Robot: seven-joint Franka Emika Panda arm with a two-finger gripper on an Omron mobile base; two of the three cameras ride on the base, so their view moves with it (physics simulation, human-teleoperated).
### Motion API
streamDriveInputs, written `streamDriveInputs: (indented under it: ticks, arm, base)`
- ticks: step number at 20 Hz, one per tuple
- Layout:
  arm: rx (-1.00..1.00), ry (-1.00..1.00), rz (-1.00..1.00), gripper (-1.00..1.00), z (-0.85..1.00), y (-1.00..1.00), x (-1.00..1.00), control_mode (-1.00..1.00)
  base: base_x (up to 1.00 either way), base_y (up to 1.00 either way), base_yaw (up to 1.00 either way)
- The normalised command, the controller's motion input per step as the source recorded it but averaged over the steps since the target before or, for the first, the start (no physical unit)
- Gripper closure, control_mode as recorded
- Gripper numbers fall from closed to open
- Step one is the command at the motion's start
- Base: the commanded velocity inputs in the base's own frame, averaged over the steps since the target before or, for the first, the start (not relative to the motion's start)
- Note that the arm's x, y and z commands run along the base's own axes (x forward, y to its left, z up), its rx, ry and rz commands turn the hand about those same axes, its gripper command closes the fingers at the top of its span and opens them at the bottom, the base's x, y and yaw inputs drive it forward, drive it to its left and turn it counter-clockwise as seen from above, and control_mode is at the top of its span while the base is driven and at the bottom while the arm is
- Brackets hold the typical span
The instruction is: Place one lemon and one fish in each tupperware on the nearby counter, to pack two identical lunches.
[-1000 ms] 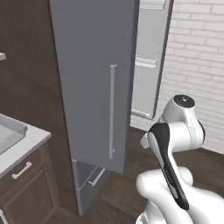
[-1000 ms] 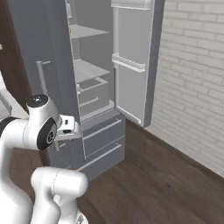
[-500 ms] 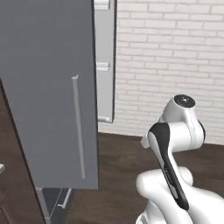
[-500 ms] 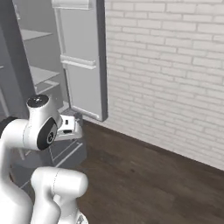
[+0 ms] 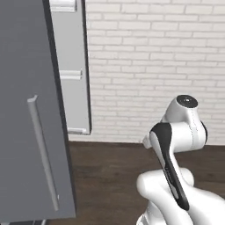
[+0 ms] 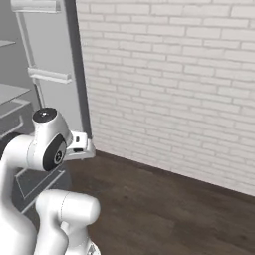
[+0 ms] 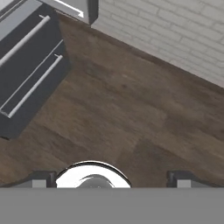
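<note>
The lemon, the fish, the tupperware and the counter are out of view. In the hand view my gripper points down at the dark wooden floor. Its two dark fingertips stand far apart at the bottom edge, open, with nothing between them. My white arm is folded up close over the base, and it appears again in the right base view.
A grey fridge door with a long bar handle stands close on the left. Behind it another open door carries shelf bins. Fridge drawers lie below the hand. A white brick wall runs ahead.
The whole picture has swung: the base has turned right, so the fridge slid off to the left and the brick wall came across. The gripper stays open and the arm keeps its folded pose.
</note>
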Motion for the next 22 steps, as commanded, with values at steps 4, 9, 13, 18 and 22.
streamDriveInputs:
  ticks: [4,9,13,18,22]
  arm:
    - [0.0,0.0,0.0,-1.0,0.0,0.0,0.0,1.0]
    - [0.0,0.0,0.0,-1.0,0.0,0.0,0.0,1.0]
    - [0.0,0.0,0.0,-1.0,0.0,0.0,0.0,1.0]
    - [0.0,0.0,0.0,-1.0,0.0,0.0,0.0,1.0]
    - [0.0,0.0,0.0,-1.0,0.0,0.0,0.0,1.0]
  base:
    - [0.9,-0.25,-0.12]
    - [0.45,0.08,0.42]
    - [0.54,0.18,0.81]
    - [0.88,-0.01,0.84]
    - [0.89,-0.15,0.79]
